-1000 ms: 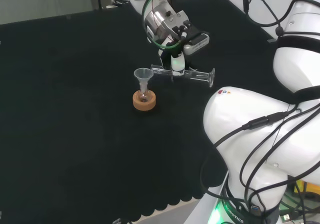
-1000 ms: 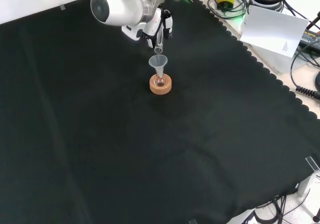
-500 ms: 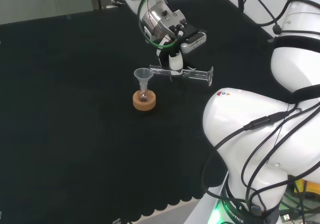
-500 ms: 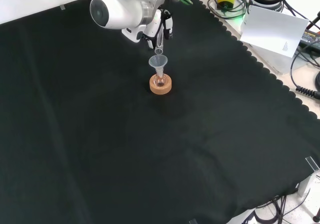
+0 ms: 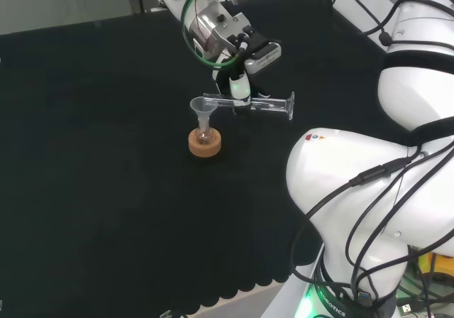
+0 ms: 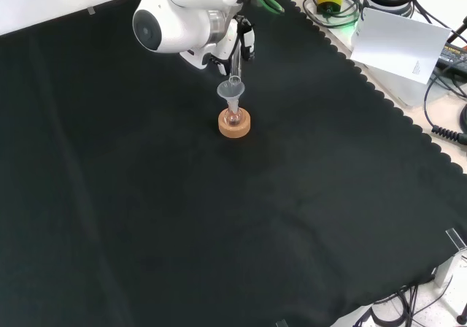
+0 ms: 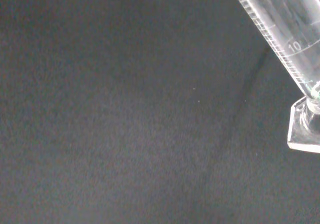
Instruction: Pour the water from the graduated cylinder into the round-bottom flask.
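Fingers (image 5: 240, 91) are curled round the middle of the graduated cylinder (image 5: 264, 104), and the hand (image 5: 237, 62) has it lying almost flat in the upper centre of the head view, foot out to the right, mouth to the left. That mouth sits right at the rim of the clear funnel (image 5: 203, 107), touching it or a hair above — too close to call from here. Down the funnel's stem sits the round-bottom flask (image 5: 204, 139), small and clear, with a faint reddish tint at its base, nested upright in a cork ring stand (image 5: 204, 145) on the black cloth (image 5: 106, 190). Over to the front view: the same stack stands in the upper middle of the frame, cork ring stand (image 6: 234, 125) at the bottom, flask (image 6: 233, 116) in it, funnel (image 6: 230, 90) on top, and the graduated cylinder (image 6: 236, 60) runs down from above to the funnel's mouth, with the hand (image 6: 244, 44) half tucked behind the arm's big white link (image 6: 186, 17). At the wrist camera, the cylinder (image 7: 285, 29) slants across one corner, its printed scale marks plain, its flat foot showing clear against the dark cloth (image 7: 125, 124). Whether any water is left inside it I cannot tell.
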`<move>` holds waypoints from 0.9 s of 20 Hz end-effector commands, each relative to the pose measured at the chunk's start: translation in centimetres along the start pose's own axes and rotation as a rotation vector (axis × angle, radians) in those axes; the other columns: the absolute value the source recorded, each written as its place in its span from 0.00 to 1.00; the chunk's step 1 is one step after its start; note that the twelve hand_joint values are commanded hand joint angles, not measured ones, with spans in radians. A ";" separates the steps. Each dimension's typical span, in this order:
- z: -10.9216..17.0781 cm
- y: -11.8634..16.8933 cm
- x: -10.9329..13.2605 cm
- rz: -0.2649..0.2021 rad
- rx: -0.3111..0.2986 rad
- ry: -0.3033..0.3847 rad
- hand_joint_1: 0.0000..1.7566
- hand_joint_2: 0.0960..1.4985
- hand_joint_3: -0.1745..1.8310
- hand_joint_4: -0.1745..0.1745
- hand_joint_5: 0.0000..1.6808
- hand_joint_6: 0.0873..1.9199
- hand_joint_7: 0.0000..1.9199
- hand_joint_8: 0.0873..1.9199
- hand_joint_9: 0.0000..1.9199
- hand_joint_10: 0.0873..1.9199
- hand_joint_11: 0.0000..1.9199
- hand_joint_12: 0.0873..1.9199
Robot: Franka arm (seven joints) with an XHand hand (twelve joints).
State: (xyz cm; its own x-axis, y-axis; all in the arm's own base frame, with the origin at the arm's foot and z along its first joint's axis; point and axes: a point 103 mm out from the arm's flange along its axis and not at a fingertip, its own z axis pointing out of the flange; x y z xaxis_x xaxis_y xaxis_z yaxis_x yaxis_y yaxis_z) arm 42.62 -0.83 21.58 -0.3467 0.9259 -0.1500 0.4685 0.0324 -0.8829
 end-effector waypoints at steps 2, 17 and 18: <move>0.1 -0.3 -0.4 0.006 0.016 -0.003 0.64 0.72 0.09 0.35 0.60 0.48 0.68 0.13 0.81 0.00 0.73 0.32; -0.8 -0.8 0.3 0.033 0.052 -0.029 0.64 0.72 0.09 0.36 0.60 0.48 0.69 0.12 0.81 0.00 0.73 0.32; -1.0 -0.9 0.5 0.036 0.054 -0.031 0.64 0.72 0.09 0.36 0.60 0.48 0.69 0.12 0.81 0.00 0.73 0.32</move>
State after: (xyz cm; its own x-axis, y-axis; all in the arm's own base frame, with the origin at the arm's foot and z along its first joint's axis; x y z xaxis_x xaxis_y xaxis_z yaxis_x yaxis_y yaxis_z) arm 42.73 -1.01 22.43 -0.3490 0.9206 -0.1755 0.4458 -0.0016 -0.8951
